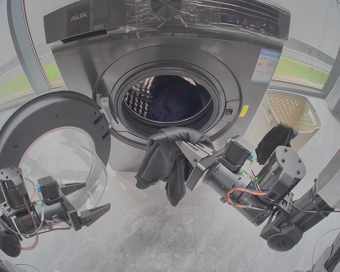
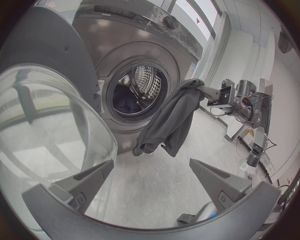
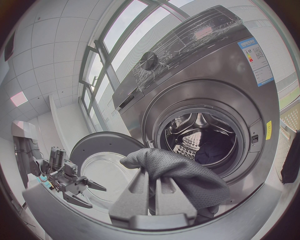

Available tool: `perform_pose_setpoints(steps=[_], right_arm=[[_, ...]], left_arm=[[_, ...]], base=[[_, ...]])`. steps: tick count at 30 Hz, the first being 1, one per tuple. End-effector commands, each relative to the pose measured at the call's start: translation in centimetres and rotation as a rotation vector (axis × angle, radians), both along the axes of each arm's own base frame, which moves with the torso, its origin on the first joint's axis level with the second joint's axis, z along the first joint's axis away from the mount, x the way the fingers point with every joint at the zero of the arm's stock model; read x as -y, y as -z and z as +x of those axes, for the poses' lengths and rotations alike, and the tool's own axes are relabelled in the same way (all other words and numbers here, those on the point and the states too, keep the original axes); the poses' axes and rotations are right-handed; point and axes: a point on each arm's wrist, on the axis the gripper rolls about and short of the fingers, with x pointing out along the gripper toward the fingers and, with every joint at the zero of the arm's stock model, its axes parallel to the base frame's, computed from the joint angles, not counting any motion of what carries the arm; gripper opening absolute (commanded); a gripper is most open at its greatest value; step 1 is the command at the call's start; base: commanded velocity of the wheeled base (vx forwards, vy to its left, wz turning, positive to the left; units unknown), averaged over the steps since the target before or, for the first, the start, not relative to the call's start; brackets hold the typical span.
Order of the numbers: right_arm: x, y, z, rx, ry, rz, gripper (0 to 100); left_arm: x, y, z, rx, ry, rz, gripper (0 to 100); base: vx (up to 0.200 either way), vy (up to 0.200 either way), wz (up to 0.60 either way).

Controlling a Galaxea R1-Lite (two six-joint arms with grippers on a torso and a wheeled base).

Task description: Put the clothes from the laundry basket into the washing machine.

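- The washer (image 1: 81, 63) is a front-loader in brushed grey metal. There is pale lettering on its dark drawer panel, and clear film (image 1: 212, 17) is stretched in wrinkles over the control strip and the round dial (image 1: 165, 5).
- A blue-and-white label (image 1: 265, 65) with coloured rating bars and a square code sits at the front's upper corner on the robot's right. A small yellow sticker (image 1: 243, 111) sits lower down beside the door latch. The print on both is too small for me to read.
- The round door (image 1: 53, 117) stands swung wide to the robot's left, a dark ring around a bulging clear bowl.
- The drum (image 1: 138, 101) is shiny, dimpled steel, and dark clothes (image 1: 177, 102) already lie in it.
- The right claw (image 1: 184, 146) is closed on a grey garment (image 1: 163, 159) of fine, pitted knit. The arm is stretched forward and up, with the claw just in front of the lower rim of the opening.
- The garment drapes over the fingers and hangs in loose folds below the rim, outside the drum and off the floor (image 1: 159, 233).
- The left claw (image 1: 97, 194) hangs low in front of the door, its wedge-shaped fingers spread wide and holding nothing.
- The basket (image 1: 301, 113) is cream plastic with punched holes. It stands beside the washer on the robot's right, with a dark garment (image 1: 276, 140) slung over its near rim.
- The floor is pale, veined stone tile.
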Motion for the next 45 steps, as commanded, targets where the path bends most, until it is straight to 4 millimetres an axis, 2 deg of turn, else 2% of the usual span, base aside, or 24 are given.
perform_pose_setpoints(steps=[1,12,24,34,44,45], right_arm=[[0.6,-0.5,-0.5,0.005,0.002,0.008,0],[1.1,-1.0,-1.1,0.01,-0.002,0.014,0],[0.9,-0.9,-1.3,0.009,-0.012,0.013,0],[0.9,-0.9,-1.4,0.008,-0.015,0.014,0],[0.8,-0.9,-1.4,0.007,-0.016,0.015,0],[0.8,-0.9,-1.4,0.006,-0.016,0.014,0]], left_arm=[[2.9,2.4,4.0,-0.06,0.053,0.022,100],[5.8,3.3,6.3,-0.075,0.133,0.02,100],[6.9,4.2,9.0,-0.063,0.131,0.017,100],[8.1,5.9,11.9,-0.018,0.127,-0.003,100],[8.6,6.0,13.1,0.034,0.124,-0.03,100],[8.6,6.1,13.1,0.033,0.124,-0.031,0]], base=[[0.0,0.0,0.0],[0.0,0.0,0.0],[0.0,0.0,0.0],[0.0,0.0,0.0],[0.0,0.0,0.0],[0.0,0.0,0.0]])
